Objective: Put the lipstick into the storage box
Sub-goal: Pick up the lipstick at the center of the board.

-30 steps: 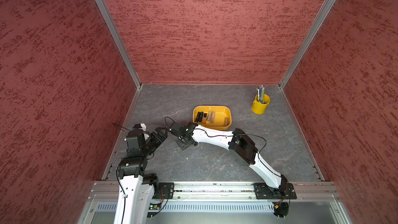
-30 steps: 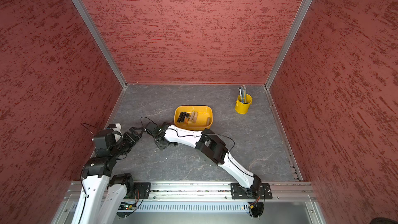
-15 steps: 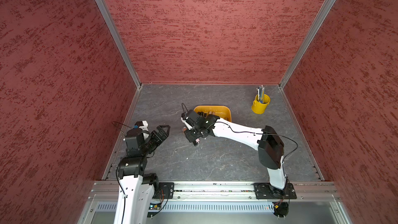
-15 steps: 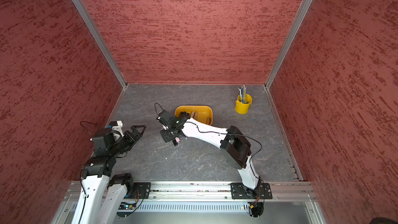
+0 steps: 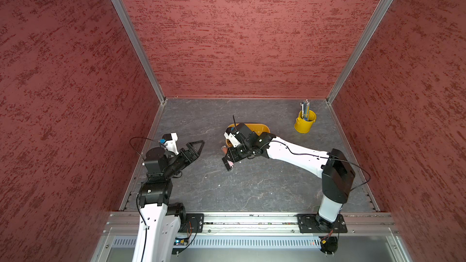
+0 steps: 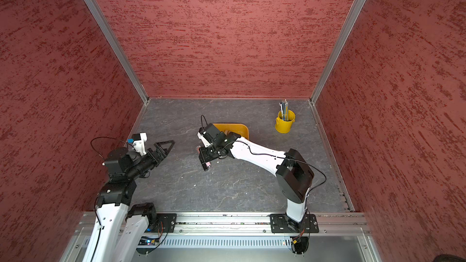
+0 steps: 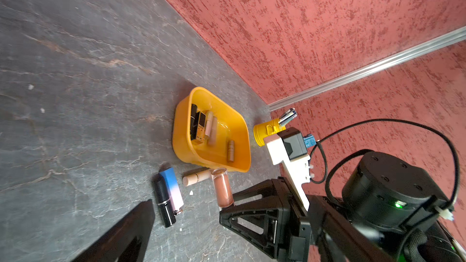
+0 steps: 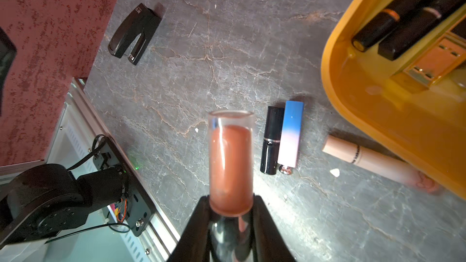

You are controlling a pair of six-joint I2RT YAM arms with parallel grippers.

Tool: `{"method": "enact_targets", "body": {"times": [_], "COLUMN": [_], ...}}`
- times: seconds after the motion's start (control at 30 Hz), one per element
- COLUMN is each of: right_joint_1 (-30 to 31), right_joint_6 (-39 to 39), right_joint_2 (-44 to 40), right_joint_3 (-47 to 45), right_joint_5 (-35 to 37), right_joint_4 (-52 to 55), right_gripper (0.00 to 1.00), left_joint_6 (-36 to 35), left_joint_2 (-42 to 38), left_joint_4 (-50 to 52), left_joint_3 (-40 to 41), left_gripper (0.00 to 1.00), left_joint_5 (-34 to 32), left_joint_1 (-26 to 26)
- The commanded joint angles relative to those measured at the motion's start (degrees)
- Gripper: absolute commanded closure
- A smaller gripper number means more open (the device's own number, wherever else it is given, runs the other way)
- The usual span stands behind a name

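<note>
**Transfer of a gripped lipstick towards the storage box.** The right hand point(image 8: 232, 204) is closed on one end of a clear lipstick point(image 8: 230, 157) with a coral filling. Most of the tube sticks out beyond the fingertips. The lipstick is held clear of the desk point(image 5: 239, 190), just outside the near corner of the storage box point(image 8: 335, 71), not yet over it. In a top view the arm hides most of the box, and only its far rim point(image 5: 259, 128) shows.

The box already holds several lipsticks lying flat. Three more lie on the desk just outside it: a black lipstick point(image 8: 271, 139), a blue-and-pink lipstick point(image 8: 291, 134) touching its side, and a beige tube point(image 8: 365, 158) against the box wall. The left hand point(image 5: 200, 144) is wide open and empty, well apart from the box. A stapler point(image 8: 135, 36) and a yellow pen cup point(image 5: 305, 122) play no part.

The step in hand is judged to be the carry, with pickup complete and release not yet done. The next move calls for lifting the projecting end over the flared rim. The tube should then come down over a bare part of the box floor, and the jaws should part close to it. Because the tube is held by one end, a high release could let it tip or roll.
</note>
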State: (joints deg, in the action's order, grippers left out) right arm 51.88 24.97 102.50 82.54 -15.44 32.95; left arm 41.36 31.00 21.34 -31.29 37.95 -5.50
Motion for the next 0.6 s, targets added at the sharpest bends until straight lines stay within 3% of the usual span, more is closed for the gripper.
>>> {"method": "enact_targets", "body": {"times": [0.0, 0.27, 0.57], "right_joint_1": [-2.05, -6.62, -13.65], "right_joint_6": [1.82, 3.43, 1.61], "right_joint_2": [-3.72, -8.51, -9.99], "right_joint_3": [-1.42, -4.57, -3.94], "right_joint_5": [-2.5, -3.83, 0.82], "right_joint_4": [-3.26, -3.08, 3.5], "right_gripper": [0.81, 0.81, 0.81], "left_joint_6": [1.05, -1.12, -6.8], "left_joint_2": [1.65, 11.32, 25.69], "left_joint_4": [-6.85, -15.68, -17.69], "left_joint_3": [1.72, 0.93, -4.92], "left_gripper": [0.0, 0.0, 0.0], "left_joint_5": [3.5, 0.64, -4.88], "left_joint_1": [2.53, 16.24, 28.5]}}
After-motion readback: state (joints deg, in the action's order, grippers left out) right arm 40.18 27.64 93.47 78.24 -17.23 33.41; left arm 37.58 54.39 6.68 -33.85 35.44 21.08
